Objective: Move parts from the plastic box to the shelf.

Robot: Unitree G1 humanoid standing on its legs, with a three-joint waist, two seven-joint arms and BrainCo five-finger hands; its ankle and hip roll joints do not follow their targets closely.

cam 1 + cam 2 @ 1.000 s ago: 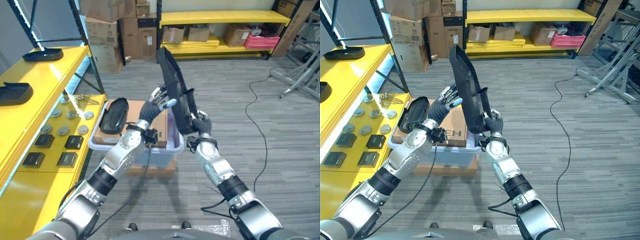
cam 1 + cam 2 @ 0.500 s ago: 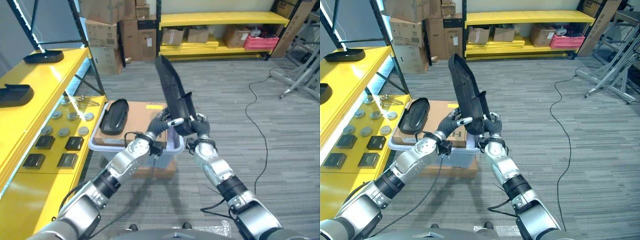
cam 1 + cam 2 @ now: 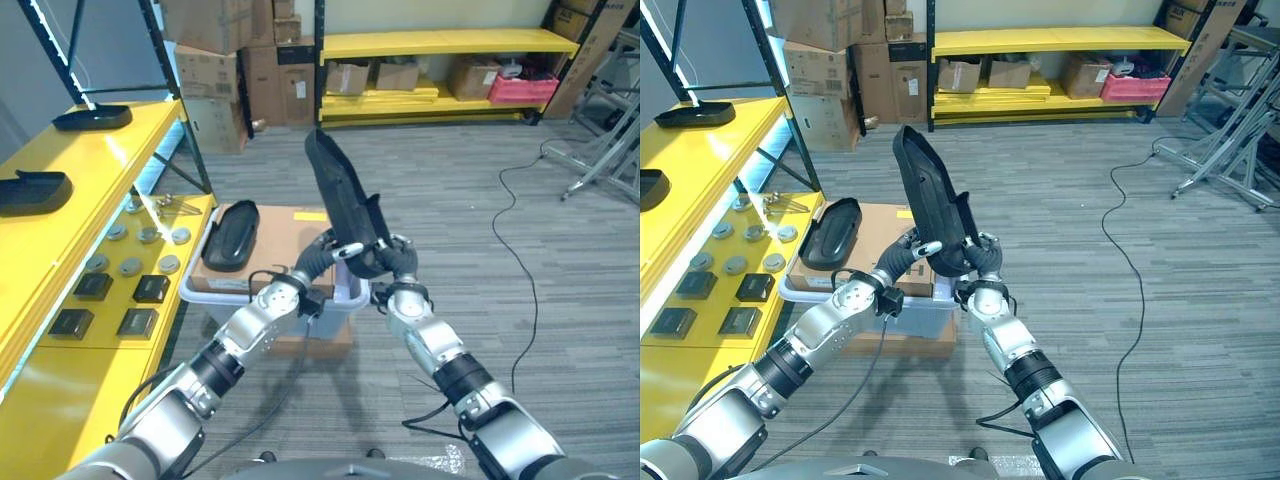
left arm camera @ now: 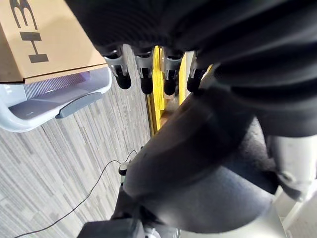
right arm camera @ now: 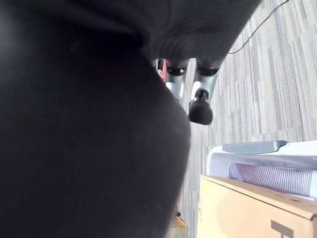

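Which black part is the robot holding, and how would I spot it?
Find the plastic box on the floor beside the yellow shelf. Right above it, the right hand holds a long black part by its lower end. Unlike the black part lying flat on the cardboard, it stands almost upright in the air.

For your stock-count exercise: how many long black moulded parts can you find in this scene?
4. One part is held up by the right hand; one lies on the cardboard in the plastic box; two rest on the yellow shelf, one near, one farther back. Others may be hidden.
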